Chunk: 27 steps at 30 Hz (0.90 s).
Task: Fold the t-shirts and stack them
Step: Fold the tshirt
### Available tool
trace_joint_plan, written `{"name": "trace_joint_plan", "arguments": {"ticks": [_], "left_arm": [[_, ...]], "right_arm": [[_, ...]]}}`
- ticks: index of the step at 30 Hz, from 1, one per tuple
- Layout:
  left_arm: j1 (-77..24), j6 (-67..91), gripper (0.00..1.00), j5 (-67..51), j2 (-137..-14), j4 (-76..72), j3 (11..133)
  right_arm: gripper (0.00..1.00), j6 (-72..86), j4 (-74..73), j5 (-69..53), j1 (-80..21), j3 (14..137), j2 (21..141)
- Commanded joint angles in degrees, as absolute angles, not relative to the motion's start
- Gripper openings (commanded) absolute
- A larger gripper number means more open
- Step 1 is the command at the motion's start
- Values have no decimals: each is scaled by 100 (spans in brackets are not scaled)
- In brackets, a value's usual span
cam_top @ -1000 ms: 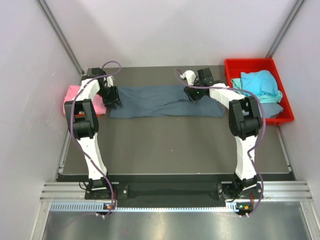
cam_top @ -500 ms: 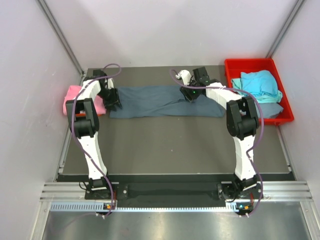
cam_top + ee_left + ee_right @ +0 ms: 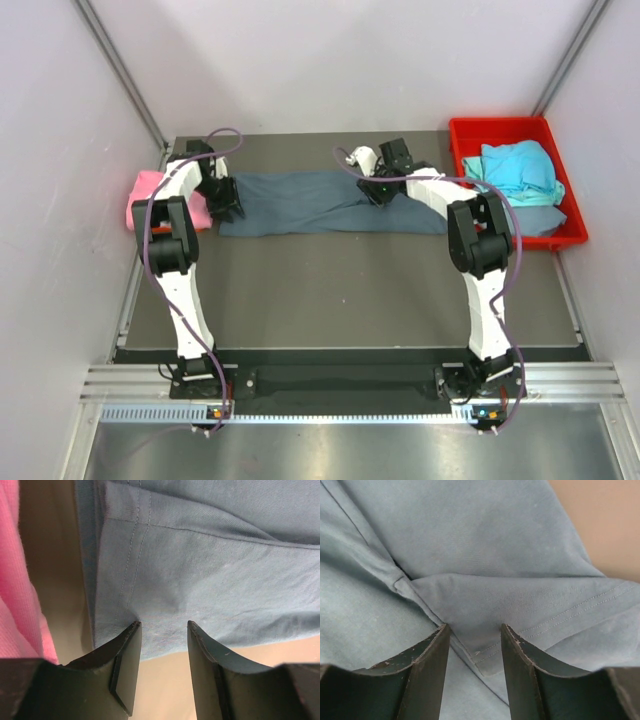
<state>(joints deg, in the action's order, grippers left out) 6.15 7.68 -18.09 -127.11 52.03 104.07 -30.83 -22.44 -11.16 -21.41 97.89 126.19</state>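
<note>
A slate blue-grey t-shirt (image 3: 330, 203) lies as a long folded strip across the far part of the table. My left gripper (image 3: 228, 208) is open at the strip's left end, its jaws apart just above the hemmed corner (image 3: 150, 605), nothing clamped. My right gripper (image 3: 377, 190) is open over the strip's right-of-middle part, its fingers straddling a folded sleeve hem (image 3: 520, 615). A pink t-shirt (image 3: 152, 192) lies folded at the table's left edge, also at the left of the left wrist view (image 3: 15, 580). A turquoise t-shirt (image 3: 520, 168) sits in the red bin.
The red plastic bin (image 3: 500, 128) stands at the far right with another blue-grey cloth (image 3: 545, 218) under the turquoise one. Bare dark table (image 3: 340, 290) stretches in front of the strip toward the arm bases. Side walls close in left and right.
My right gripper has slid left along the blue-grey shirt and its jaws have narrowed slightly. The left gripper has stayed at the strip's left end.
</note>
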Motion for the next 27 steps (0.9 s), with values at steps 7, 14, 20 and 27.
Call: {"name": "trace_joint_plan", "arguments": {"ticks": [7,14,20,27], "left_arm": [[615,870,46,-1802,-12648,5089,10547],[624,861,46,-1758,-12639,5080,10529],[615,861,46,-1740,-12639,5071,10529],[615,853,46,-1740,-12542,5071,10450]], "right_arm": [[12,-3261,-2013,-756,-2268,9791,12630],[5,-3463,-1925,-703,-2355,10274,12647],[4,-3744,-2109,-729,-2575,11284,13148],[20,-4060,-1846,-475,-2997,11786,13710]]}}
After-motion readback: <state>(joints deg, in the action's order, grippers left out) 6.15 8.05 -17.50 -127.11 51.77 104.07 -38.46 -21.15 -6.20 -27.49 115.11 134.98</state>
